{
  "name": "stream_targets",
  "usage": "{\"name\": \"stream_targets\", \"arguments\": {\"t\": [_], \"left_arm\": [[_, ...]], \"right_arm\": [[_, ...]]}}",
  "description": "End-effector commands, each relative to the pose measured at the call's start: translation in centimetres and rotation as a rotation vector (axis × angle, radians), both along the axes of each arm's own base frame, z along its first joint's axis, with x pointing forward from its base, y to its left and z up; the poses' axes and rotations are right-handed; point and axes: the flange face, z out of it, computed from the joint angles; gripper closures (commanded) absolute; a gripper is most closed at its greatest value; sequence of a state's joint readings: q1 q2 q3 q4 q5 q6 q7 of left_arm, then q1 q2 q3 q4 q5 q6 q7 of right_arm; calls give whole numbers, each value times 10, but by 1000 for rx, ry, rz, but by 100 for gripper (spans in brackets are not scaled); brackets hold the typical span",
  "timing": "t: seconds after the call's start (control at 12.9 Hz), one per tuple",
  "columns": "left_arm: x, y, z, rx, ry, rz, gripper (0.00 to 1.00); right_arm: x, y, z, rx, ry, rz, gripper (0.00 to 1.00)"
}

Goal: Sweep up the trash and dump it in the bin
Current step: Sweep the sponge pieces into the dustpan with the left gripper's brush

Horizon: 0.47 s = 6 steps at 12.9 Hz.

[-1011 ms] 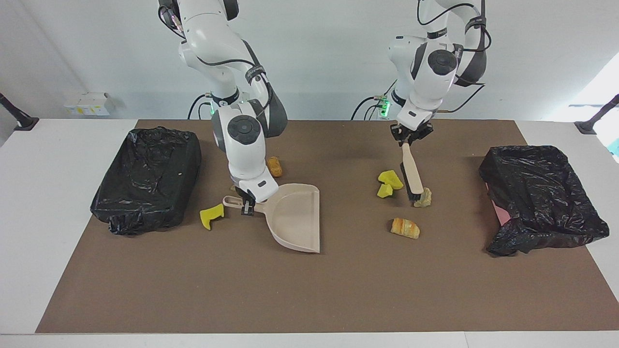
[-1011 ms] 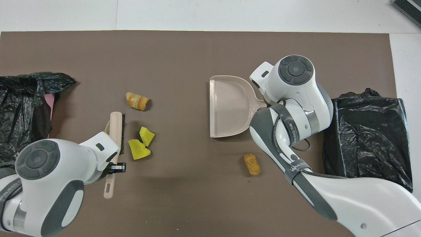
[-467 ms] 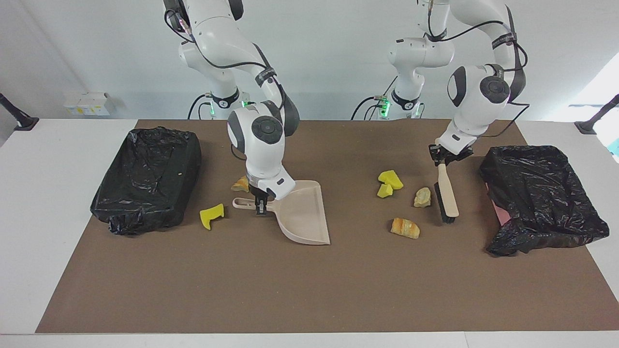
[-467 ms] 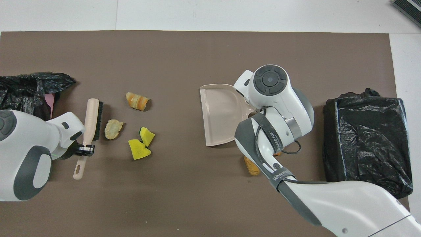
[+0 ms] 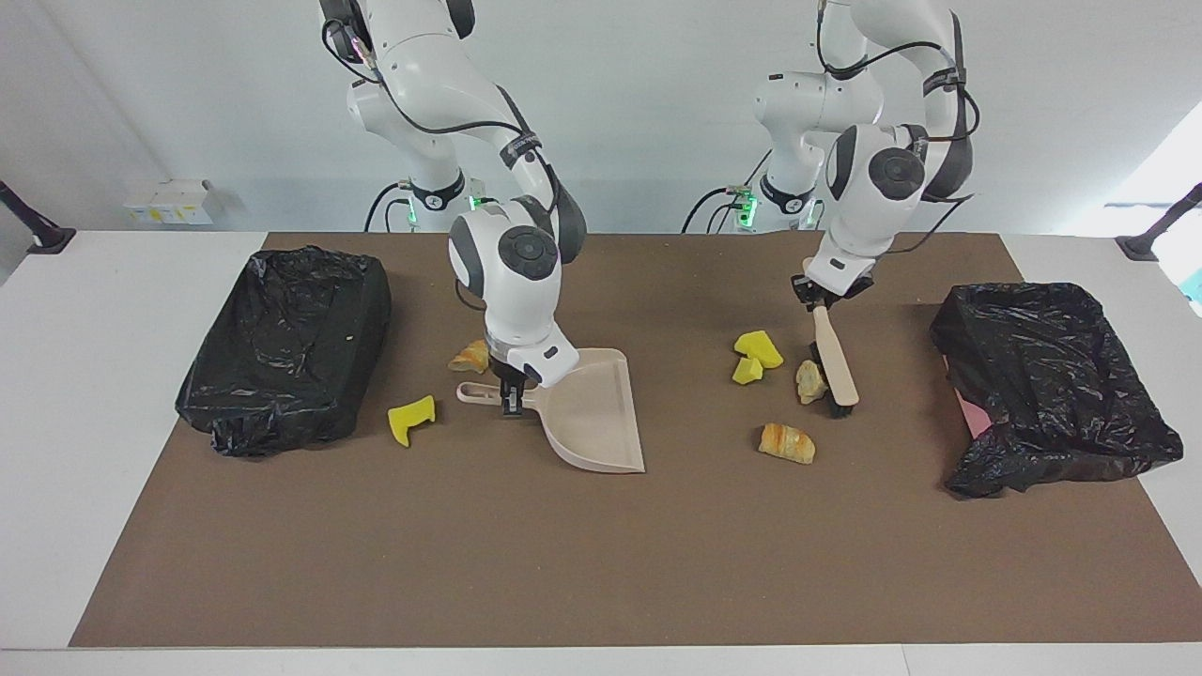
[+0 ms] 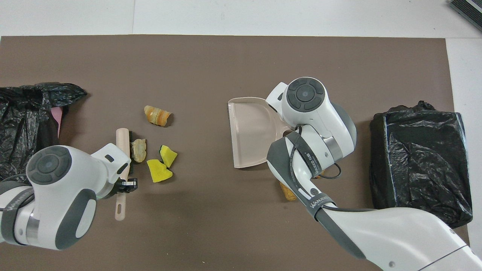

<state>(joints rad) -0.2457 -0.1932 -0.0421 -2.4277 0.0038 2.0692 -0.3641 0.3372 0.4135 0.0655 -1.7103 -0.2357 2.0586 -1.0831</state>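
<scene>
- Here, the left gripper [image 5: 826,302], sitting in the upper right of the facing view, is clamping the handle of the brush [image 5: 834,361]; its jaws are clenched on that handle.
- The brush is slanting down toward the mat [image 5: 601,563], its dark bristles touching a pale lump [image 5: 808,380].
- In the overhead view the same brush [image 6: 122,143] is showing at centre left, with the pale lump [image 6: 138,149] pressing against its head.
- Two yellow scraps [image 5: 756,355] are lying just beside the pale lump, toward the middle of the frame; overhead they [image 6: 162,165] are appearing left of centre.
- A striped lump [image 5: 787,442] is lying below the scraps in the facing view, apart from the brush.
- The right gripper [image 5: 510,402], at centre left of the facing view, is grasping the handle of the dustpan [image 5: 592,413], jaws closed on it.
- The dustpan is resting on the mat with its open mouth pointing toward the frame's right.
- An orange lump [image 5: 470,358] is lying just above the dustpan's handle, partly hidden by the right arm.
- A third yellow scrap [image 5: 411,420] is lying left of the handle, near the first bin [image 5: 286,347].
- The first bin, lined in black plastic, is occupying the facing view's left.
- A second bin [image 5: 1052,385], likewise lined, is occupying its right.
</scene>
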Motion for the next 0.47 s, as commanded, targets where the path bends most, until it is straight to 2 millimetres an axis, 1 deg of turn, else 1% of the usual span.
{"name": "stream_targets", "arguments": {"t": [0.0,0.16,0.23,0.31,0.39], "left_arm": [[-17,-17,0,-77,18,156,100],[-20,-33,-2,-126,33,196,100],[-21,-47,-5,-136,20,193,100],[-20,-61,-12,-141,10,231,100],[-16,-71,-13,-149,-6,265,100]], "right_arm": [[-9,3,-8,-13,-24,-81,100],[-10,1,-9,-14,-23,-83,100],[-10,2,-9,-13,-24,-82,100],[-10,1,-9,-14,-23,-82,100],[-10,1,-10,-15,-22,-84,100]]}}
